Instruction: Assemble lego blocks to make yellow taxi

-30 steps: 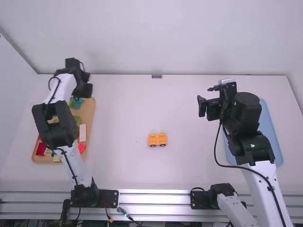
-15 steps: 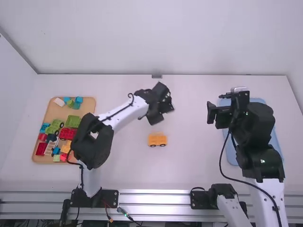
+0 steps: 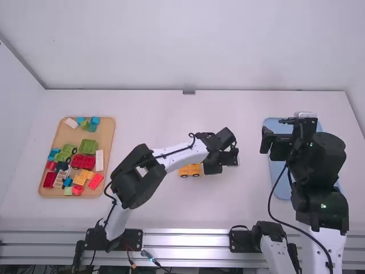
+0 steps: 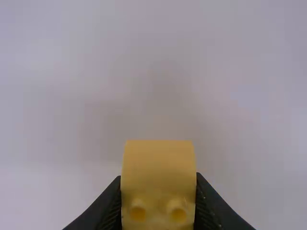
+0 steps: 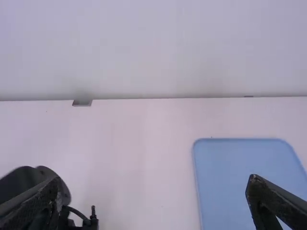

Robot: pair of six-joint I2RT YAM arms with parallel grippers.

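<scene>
Clamping a yellow block in my left gripper, I judge the build partway: wheeled base standing nearby, this piece unattached. My right gripper's fingers are apart.

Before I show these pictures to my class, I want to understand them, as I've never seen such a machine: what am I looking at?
Two robot arms, a left one and a right one, at a white table. The high view looks down from above and behind them; each wrist view comes from a camera on that arm. A wooden tray of coloured toy blocks lies on the left, a blue tray on the right, a wheeled yellow piece between. The left claw grips a yellow block; the right claw is open and empty.
</scene>
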